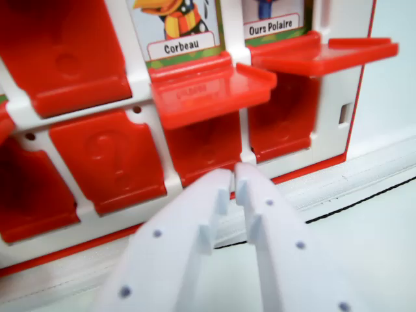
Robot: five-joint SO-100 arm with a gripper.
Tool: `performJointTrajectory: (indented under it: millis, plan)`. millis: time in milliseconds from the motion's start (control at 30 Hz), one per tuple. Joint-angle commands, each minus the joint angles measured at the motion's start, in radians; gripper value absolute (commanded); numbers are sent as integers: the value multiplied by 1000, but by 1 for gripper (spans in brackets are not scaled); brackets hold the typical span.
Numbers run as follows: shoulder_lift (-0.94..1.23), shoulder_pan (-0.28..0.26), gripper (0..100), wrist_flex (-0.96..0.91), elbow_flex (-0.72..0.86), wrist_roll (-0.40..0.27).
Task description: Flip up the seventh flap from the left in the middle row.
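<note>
Showing two lowered red flaps: Corbeau flap (211, 91) sticking out flat under its card (177, 29), Ours Polaire flap (325, 55) likewise to the wrist view's right. Lower red flaps (107, 162) lying closed, question marks embossed. White fingers (232, 177) nearly closed, tips close together, gripping nothing, just before the board's bottom edge (305, 168) on the desk (364, 247).

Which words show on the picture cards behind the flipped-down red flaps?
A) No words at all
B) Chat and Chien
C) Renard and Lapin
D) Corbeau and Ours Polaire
D: the label Corbeau and the label Ours Polaire sit above the two lowered flaps.
</note>
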Motion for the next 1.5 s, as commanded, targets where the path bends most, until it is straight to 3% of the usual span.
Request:
performJointTrajectory:
  millis: [0,733,1467]
  plan:
    - [-6,-14,0,-29,-146,5]
    - [-181,-54,0,11,-482,12]
    - [-87,-64,0,110,-489,43]
